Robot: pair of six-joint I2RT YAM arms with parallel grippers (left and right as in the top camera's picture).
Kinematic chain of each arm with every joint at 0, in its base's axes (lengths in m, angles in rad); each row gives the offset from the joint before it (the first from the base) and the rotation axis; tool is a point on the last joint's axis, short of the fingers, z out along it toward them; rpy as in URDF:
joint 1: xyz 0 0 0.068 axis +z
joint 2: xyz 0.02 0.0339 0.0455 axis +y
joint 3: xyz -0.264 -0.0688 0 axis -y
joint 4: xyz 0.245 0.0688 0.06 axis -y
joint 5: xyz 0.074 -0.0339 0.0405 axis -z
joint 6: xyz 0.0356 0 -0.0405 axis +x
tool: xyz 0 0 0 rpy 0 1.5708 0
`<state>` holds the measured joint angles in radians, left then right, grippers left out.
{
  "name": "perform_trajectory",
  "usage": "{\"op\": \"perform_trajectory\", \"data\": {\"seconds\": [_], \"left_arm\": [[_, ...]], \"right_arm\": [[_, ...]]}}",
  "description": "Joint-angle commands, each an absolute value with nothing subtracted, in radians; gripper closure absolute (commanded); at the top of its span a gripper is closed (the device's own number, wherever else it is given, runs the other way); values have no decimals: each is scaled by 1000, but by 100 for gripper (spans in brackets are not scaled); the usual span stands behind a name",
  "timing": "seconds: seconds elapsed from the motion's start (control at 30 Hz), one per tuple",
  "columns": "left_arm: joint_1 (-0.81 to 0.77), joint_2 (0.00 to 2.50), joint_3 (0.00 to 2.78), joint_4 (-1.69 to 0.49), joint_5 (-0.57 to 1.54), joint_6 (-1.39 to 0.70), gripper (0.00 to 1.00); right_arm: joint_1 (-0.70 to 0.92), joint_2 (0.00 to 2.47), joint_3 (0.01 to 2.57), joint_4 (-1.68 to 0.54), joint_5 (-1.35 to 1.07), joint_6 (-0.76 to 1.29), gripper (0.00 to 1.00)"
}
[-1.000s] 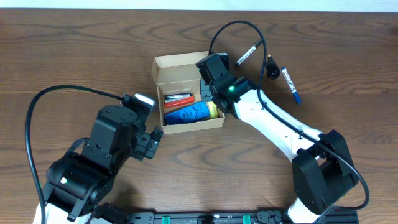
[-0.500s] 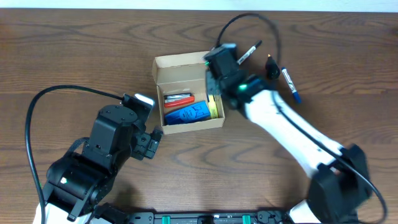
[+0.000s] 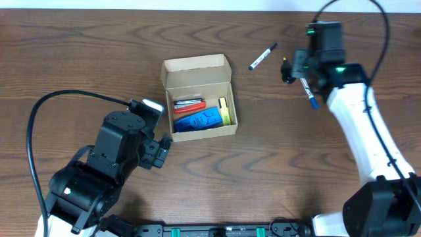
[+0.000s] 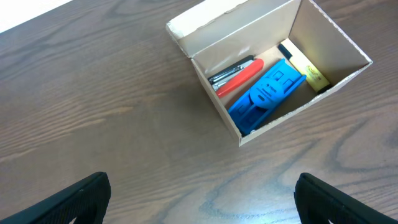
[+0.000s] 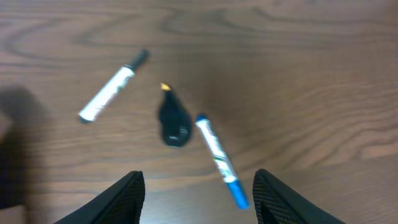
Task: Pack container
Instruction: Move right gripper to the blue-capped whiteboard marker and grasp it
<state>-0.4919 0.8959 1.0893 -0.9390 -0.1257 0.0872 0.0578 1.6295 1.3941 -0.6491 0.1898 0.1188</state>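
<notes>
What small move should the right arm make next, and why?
Probably lower the right tool straight down onto the blue-tipped marker. The tool is open and empty above the table, the marker lies nearest it, and the container already holds other items with its lid open. The black object and the black-capped marker can wait.

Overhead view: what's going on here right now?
Two arms are packing the open cardboard container, which holds a red item, a blue item and a yellow item. The right end effector hovers open and empty over three loose things: a white marker, a small black object and a blue-tipped marker. The left end effector is open beside the container, holding nothing.
</notes>
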Motion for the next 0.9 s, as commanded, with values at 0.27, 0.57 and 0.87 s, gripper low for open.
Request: {"op": "perform_trajectory", "data": {"seconds": [0.27, 0.57, 0.87], "left_arm": [[-491, 896, 1102, -942, -118, 105, 5], [-491, 896, 1102, -942, -118, 105, 5], [-491, 896, 1102, -942, -118, 105, 5]], "right_arm": [[-99, 1852, 1393, -664, -72, -173, 43], [-121, 1982, 1393, -601, -57, -210, 46], [-131, 2067, 1393, -582, -57, -245, 51]]}}
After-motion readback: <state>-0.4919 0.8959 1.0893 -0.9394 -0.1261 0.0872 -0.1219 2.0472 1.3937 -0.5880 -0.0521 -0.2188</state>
